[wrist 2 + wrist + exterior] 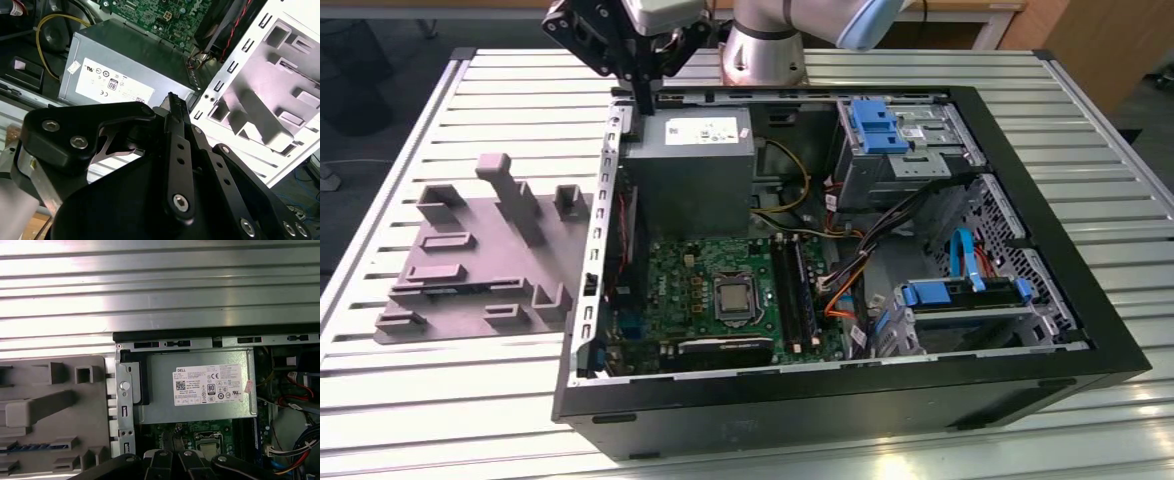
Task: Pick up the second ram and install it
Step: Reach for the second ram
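I'm holding the claw (644,105) pressed together, empty; the second ram (35,446) is looking light, stiff, fragile, so I'm favouring its long edges.

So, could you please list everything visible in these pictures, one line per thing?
Table: one, silver, under everything.
Computer case: one, black, on the table.
Power supply: one, grey, inside the case.
Motherboard: one, green, inside the case.
Drive brackets: two, blue, inside the case.
Holder plate: one, grey, beside the case.
Second ram, probably: one, dark bluish, in a holder slot.
Arm: one, silver, behind the case.
Pincer: one, black, above the case's rim.
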`<state>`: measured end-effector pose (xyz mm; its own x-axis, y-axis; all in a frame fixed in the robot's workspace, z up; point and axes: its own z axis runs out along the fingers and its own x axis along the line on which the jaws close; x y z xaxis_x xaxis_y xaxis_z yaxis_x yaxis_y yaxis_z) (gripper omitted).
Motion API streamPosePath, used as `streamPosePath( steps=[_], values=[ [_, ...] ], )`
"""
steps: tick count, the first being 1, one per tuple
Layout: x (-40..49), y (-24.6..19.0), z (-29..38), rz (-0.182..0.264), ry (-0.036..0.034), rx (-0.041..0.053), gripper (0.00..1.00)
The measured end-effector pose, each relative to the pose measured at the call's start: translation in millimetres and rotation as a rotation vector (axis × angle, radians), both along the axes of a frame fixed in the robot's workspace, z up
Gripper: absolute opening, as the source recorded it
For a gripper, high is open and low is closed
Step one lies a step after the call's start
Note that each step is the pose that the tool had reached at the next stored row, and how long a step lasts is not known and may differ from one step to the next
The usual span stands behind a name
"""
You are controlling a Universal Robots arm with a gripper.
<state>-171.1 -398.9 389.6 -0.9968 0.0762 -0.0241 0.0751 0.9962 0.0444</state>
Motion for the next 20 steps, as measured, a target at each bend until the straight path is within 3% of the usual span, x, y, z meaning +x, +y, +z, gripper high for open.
streamPosePath(
  steps=[20],
  values=[
    [-7.1,0.0,-0.9,0.000,0.0000,0.0000,0.11]
  ],
)
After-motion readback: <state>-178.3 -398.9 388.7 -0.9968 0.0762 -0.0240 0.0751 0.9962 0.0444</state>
